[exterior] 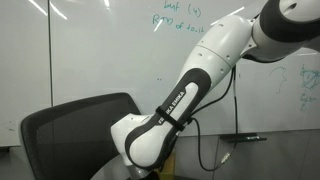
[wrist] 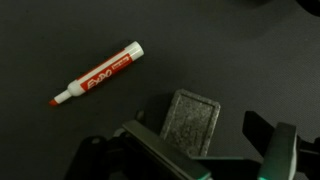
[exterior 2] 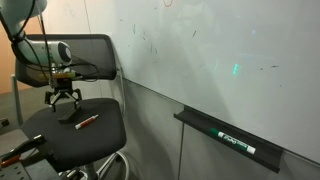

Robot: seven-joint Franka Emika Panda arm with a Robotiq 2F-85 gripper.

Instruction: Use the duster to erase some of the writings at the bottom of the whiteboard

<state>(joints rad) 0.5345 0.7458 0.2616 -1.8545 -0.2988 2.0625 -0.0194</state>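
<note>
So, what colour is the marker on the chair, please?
The marker is white with red label and tip, clearest in the wrist view.

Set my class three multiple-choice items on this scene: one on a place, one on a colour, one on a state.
1. Where does the red marker lie? A: on the board's ledge. B: on the chair seat. C: on the floor.
2. What colour is the large writing on the whiteboard? A: green. B: black. C: purple.
3. How do the jaws stand? A: shut on the marker. B: shut, empty. C: open.
Key: 1 B, the marker rests on the dark seat in the wrist view; 2 A, the words are green in an exterior view; 3 C, the jaws stand wide apart above the duster.
</note>
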